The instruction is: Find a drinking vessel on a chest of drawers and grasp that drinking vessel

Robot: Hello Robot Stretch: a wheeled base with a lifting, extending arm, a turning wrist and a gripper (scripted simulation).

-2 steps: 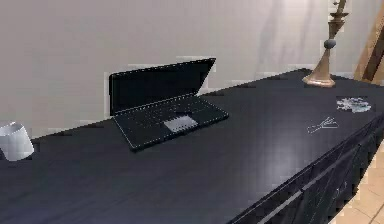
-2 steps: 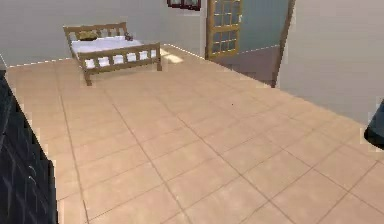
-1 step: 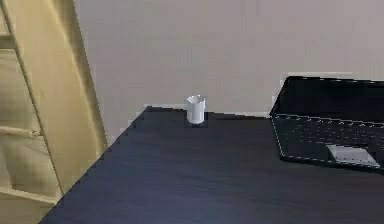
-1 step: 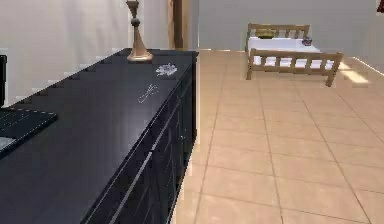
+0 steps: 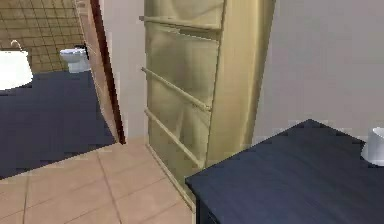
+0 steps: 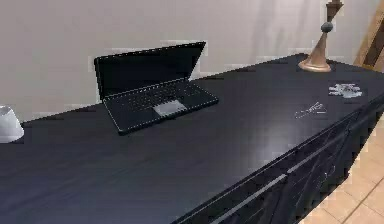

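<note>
1. Dark dresser (image 5: 290, 175) at the forward view's lower right, one white cup-shaped thing (image 5: 374, 146) on its right edge; behind stand one tan shelf unit (image 5: 195, 80), one wooden door (image 5: 100, 60) and one toilet (image 5: 73, 58).
2. Arm side view: on the dresser, the white cup-shaped thing (image 6: 8, 124) sits far left, with one open laptop (image 6: 155, 88), one brown statuette (image 6: 320, 50) and two small flat items (image 6: 347, 90).

You cannot tell anything about the robot's own body from the forward view or the arm side view. No colour, shape, cable, screw or marking of it can be made out from where these cameras look.
</note>
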